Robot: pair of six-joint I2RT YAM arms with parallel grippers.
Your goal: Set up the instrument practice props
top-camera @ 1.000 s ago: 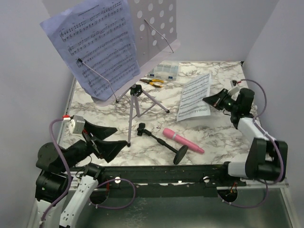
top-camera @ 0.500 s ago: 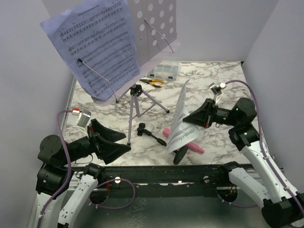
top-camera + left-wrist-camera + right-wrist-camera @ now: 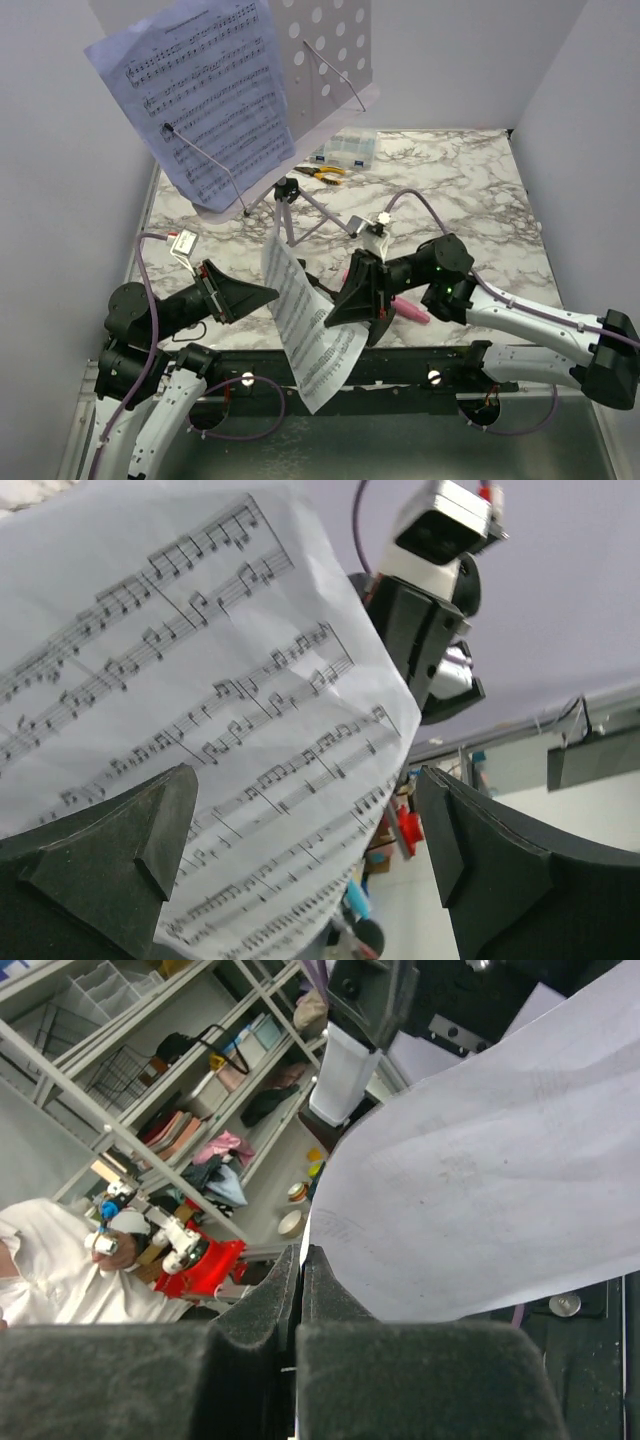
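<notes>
While the right gripper [image 3: 332, 318] pinches the white printed sheet-music page [image 3: 300, 310], holding it aloft over the marble-patterned table [image 3: 480, 180] at its near edge, the left gripper [image 3: 258, 296] hangs just left, jaws spread wide, empty.

Black staves line the white paper sheet-music page [image 3: 305, 330] at six o'clock and the lavender sheet-music page [image 3: 200, 100] at eleven; round holes dot the lilac music-stand plate [image 3: 335, 40]; grey veins streak the white marble-look tabletop [image 3: 470, 190].
</notes>
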